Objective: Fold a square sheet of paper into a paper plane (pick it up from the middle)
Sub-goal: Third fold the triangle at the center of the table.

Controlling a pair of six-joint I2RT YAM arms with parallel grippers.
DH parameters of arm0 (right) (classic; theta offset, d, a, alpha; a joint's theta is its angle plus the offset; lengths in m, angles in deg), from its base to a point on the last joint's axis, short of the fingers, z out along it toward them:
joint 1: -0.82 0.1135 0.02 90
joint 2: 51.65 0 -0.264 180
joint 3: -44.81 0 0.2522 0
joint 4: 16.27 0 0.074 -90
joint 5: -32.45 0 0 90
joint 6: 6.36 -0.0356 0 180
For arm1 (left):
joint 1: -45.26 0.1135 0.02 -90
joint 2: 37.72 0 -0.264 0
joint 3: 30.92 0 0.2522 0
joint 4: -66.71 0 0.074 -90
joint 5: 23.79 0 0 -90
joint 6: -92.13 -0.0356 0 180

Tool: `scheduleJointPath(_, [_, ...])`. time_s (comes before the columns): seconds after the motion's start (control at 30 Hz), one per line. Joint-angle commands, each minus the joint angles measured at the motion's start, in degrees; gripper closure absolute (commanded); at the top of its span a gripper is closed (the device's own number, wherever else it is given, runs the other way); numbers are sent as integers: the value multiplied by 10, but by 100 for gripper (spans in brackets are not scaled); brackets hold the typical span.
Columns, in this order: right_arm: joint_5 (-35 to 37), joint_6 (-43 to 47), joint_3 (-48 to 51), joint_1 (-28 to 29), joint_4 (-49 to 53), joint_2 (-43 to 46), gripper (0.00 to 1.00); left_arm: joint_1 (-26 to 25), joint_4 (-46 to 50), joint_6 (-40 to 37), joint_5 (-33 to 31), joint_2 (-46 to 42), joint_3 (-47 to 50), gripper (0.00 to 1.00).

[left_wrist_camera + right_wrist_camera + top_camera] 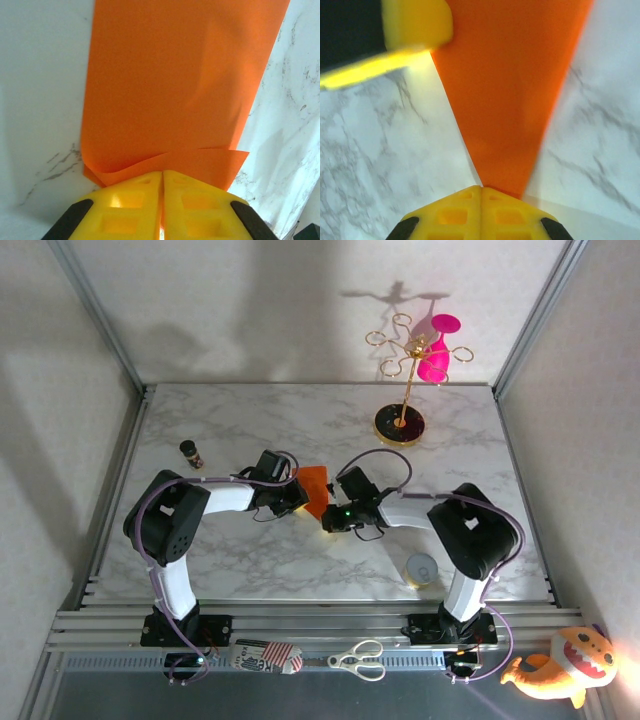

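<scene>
The square sheet of paper [315, 487] is bright orange and folded over. It lies between my two grippers near the middle of the marble table [250, 550]. In the left wrist view the paper [175, 85] shows two layers, and my left gripper [163, 174] is shut on its near edge. In the right wrist view the paper [510, 100] narrows to a point at my right gripper [481, 188], which is shut on that tip. The left gripper's yellow finger [415, 22] shows blurred at the upper left. From above, the left gripper [297, 496] and right gripper [329, 517] sit close together.
A gold stand [400, 423] on a black round base holds a pink glass [435, 360] at the back right. A small dark bottle [191, 453] stands at the left. A white round object [421, 569] lies by the right arm. Scissors [360, 660] and a plush toy [560, 665] lie off the front edge.
</scene>
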Motion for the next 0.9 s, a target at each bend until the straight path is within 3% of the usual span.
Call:
scheduleJointPath(0.0, [13, 26, 25, -8, 54, 32, 100, 4, 49, -12, -47, 29, 1, 90])
scheduleJointPath(0.27, [-34, 12, 3, -8, -47, 59, 99, 4, 44, -6, -42, 26, -4, 89])
scheduleJointPath(0.63, [8, 4, -41, -5, -11, -28, 100, 3, 36, -4, -29, 11, -10, 89])
scheduleJointPath(0.87, [36, 2, -44, -4, 22, -52, 100, 0, 35, -41, -9, -11, -44, 85])
